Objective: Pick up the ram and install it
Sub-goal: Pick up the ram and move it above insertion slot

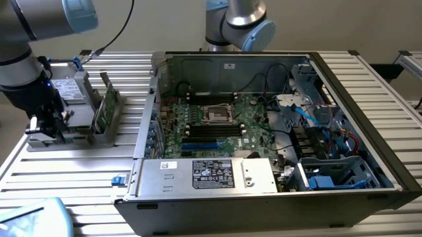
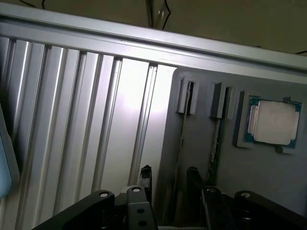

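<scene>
On a grey holder (image 2: pixel 268 177), two thin green boards stand on edge in slots. The ram (image 2: pixel 182 136) is the one seen as a narrow line, and a second board (image 2: pixel 215 143) stands beside it. In the exterior view these boards (image 1: pixel 101 109) rise from the holder (image 1: pixel 72 140) at the exterior view's left. My gripper (image 2: pixel 169 182) is open above the holder, with one black fingertip (image 2: pixel 145 176) on each side of the ram's line. It holds nothing. It also appears in the exterior view as the gripper (image 1: pixel 41 129) over the holder's left end.
A processor chip (image 2: pixel 273 122) lies flat in a pocket of the holder. The open computer case (image 1: pixel 369 98) lies on the ribbed metal table (image 1: pixel 66 173), with the motherboard's black memory slots (image 1: pixel 214 129) and a silver power supply (image 1: pixel 204 174) inside. A second arm's base (image 1: pixel 237 24) stands behind the case.
</scene>
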Robot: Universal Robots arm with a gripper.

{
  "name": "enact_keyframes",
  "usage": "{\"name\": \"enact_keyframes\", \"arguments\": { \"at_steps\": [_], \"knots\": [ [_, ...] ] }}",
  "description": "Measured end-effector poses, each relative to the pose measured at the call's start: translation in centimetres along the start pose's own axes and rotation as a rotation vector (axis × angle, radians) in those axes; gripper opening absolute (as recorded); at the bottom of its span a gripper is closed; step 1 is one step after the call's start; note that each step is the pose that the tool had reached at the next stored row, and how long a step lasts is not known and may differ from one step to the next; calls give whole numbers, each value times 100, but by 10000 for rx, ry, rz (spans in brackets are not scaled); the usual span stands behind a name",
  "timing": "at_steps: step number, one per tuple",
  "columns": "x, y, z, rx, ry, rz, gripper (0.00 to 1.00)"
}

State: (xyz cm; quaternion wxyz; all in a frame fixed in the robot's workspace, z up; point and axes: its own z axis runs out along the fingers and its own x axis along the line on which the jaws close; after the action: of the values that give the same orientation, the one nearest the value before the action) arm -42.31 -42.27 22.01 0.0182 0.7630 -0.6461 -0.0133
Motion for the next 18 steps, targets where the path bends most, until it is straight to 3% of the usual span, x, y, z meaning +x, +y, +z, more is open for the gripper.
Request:
{"name": "enact_keyframes", "arguments": {
  "at_steps": [4, 9, 11, 14, 15, 18],
  "knots": [
    [0, -5, 70, 10, -64, 218, 43],
    [0, -8, 135, 26, -201, 762, 43],
    [0, -8, 150, 37, -293, 913, 43],
    [1, -8, 152, 64, -513, 917, 43],
    [1, -8, 151, 68, -561, 915, 43],
    [0, -5, 159, 75, -599, 919, 43]
  ]
}}
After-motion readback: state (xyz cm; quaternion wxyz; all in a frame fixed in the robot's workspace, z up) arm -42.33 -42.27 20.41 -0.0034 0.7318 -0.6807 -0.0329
